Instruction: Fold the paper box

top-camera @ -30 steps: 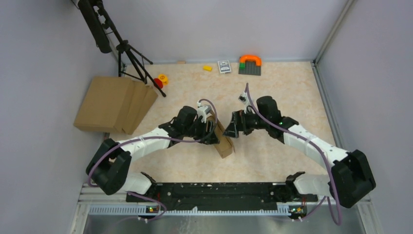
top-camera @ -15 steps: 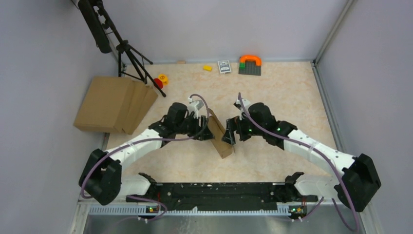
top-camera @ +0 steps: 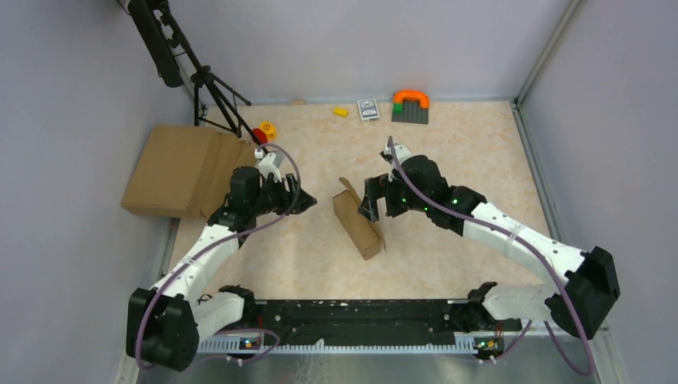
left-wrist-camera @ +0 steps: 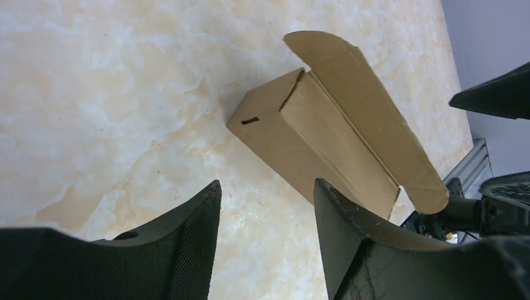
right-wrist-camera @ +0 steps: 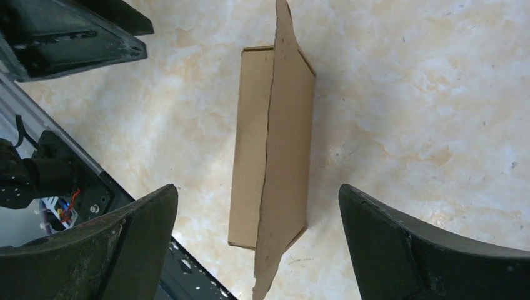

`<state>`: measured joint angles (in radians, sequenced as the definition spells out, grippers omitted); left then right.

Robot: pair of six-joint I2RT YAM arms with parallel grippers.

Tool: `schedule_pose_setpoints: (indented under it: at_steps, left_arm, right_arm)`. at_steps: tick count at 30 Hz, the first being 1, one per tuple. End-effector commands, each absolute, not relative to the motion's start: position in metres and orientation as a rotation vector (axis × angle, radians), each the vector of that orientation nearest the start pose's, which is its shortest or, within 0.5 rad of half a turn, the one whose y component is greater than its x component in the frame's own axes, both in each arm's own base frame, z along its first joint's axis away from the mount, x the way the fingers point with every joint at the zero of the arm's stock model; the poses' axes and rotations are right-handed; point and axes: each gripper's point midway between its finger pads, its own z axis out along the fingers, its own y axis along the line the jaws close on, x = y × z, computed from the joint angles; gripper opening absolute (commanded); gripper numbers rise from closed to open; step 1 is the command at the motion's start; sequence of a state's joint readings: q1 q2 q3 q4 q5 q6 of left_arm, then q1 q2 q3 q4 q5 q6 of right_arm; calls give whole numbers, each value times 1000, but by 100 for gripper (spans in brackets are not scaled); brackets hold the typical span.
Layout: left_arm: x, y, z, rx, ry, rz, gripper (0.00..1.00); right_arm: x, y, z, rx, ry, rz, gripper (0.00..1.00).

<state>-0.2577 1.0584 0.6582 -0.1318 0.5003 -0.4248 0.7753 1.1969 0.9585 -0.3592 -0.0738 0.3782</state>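
Paper box (top-camera: 357, 226) lying slanted on the counter (top-camera: 464, 160), about midway: long body closed, one long flap with rounded ends standing open along the top, small slot cut near one end, plain brown all over. Left tool (top-camera: 312, 200) to its left and apart from it, fingers partway open, gripping nothing. Right tool (top-camera: 369, 206) just beside the box's far end, spread wide, likewise empty. Farther left, pile of flat brown cardboard (top-camera: 180, 172) at the edge, black tripod (top-camera: 212, 88) behind. Along the far wall: red and yellow pieces (top-camera: 261, 135), yellow brick (top-camera: 340, 112), small printed card (top-camera: 368, 108) with print too small to read, grey baseplate (top-camera: 409, 115) bearing an orange arch (top-camera: 410, 97).
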Motion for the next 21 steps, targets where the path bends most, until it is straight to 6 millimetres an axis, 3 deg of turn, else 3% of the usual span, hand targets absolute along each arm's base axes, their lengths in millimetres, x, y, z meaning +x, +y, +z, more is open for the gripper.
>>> schedule_pose_setpoints:
  at_steps: [1,9,13,21]
  left_arm:
    - [292,-173,158,86,2074,-939,57]
    - [314,-179,151,87,2044,-968,55]
    - [318,-172,152,91,2017,-943,56]
    - [318,-172,144,101,2026,-953,56]
  right_arm:
    - [245,296,218,-521,2192,780,98]
    - [255,316,187,-606,2351,418,99]
    - [253,328,170,-660,2396,336,99]
    - [253,324,147,-681,2459,210,99]
